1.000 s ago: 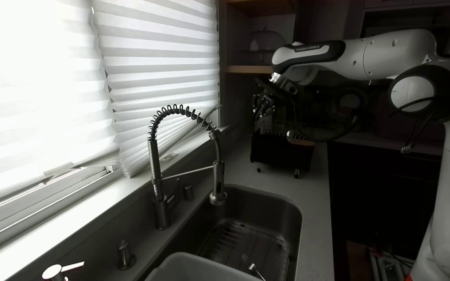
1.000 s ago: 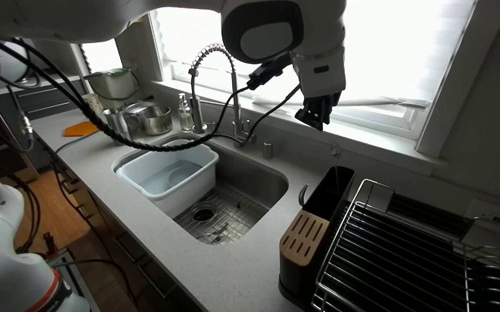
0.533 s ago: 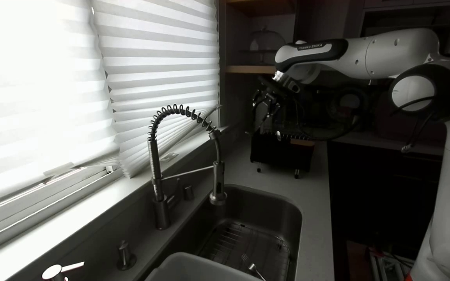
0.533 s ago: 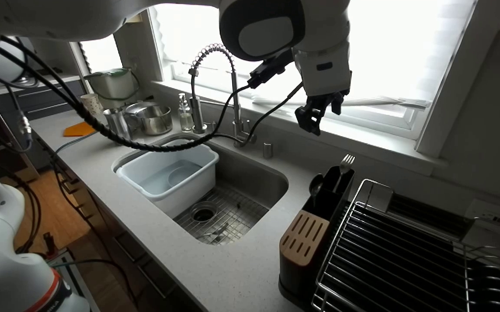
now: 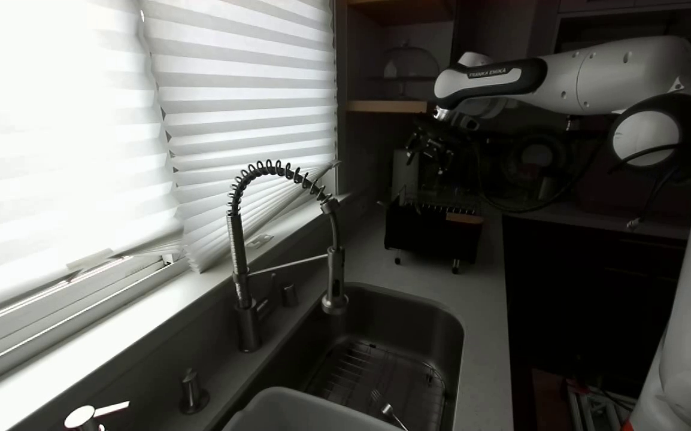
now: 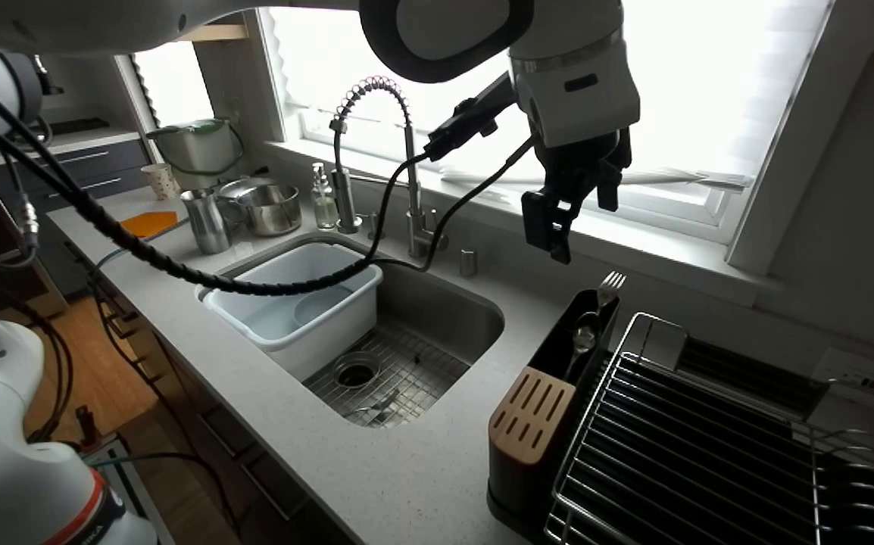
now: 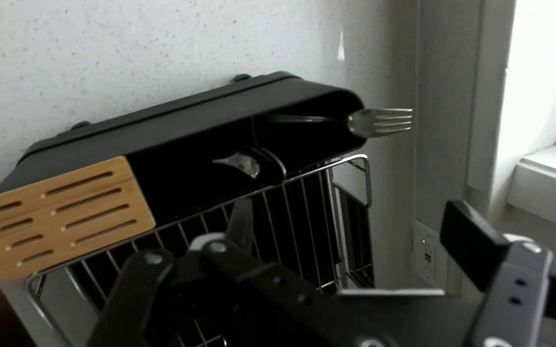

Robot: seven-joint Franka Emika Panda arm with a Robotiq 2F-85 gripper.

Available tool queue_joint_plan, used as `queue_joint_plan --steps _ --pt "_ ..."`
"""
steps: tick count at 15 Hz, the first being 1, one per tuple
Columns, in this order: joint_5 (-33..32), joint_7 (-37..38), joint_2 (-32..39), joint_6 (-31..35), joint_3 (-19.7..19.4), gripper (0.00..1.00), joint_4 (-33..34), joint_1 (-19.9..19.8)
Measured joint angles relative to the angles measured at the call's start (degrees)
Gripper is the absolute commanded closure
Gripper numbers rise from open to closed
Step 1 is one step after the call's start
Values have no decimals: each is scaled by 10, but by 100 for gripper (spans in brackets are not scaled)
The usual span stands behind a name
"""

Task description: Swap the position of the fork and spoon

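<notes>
A fork [image 7: 379,122] leans in the end compartment of the black utensil holder [image 7: 177,115], its tines past the rim on the window side. In the middle compartment, across a divider, rests the spoon [image 7: 243,164], its bowl tipped toward the dish rack side; its handle is mostly hidden. An exterior view also shows the fork [image 6: 610,289] and the spoon [image 6: 583,341]. My gripper [image 6: 575,219] hangs above the holder, apart from both utensils. Its jaws stand wide apart in the wrist view, nothing between the fingers [image 7: 473,246].
A slotted wooden lid [image 7: 66,217] covers the holder's near end. Beside it stands a wire dish rack [image 6: 679,446]. The sink [image 6: 475,318] holds a white basin [image 6: 335,341] and another fork [image 5: 387,410]. A tall spring faucet [image 5: 242,287] and window blinds rise behind.
The gripper has gone from nearly shut to wide open, and the arm has shifted away. The fork has come to rest against the rim. The spoon has tipped from the sink side toward the rack.
</notes>
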Motion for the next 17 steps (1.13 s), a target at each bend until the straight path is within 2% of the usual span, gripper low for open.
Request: queue_joint_plan --steps 9,17 --pt "-95 -96 -16 -73 -6 0 0 -2" --pt "-100 -169 -9 -103 -3 0 -9 0"
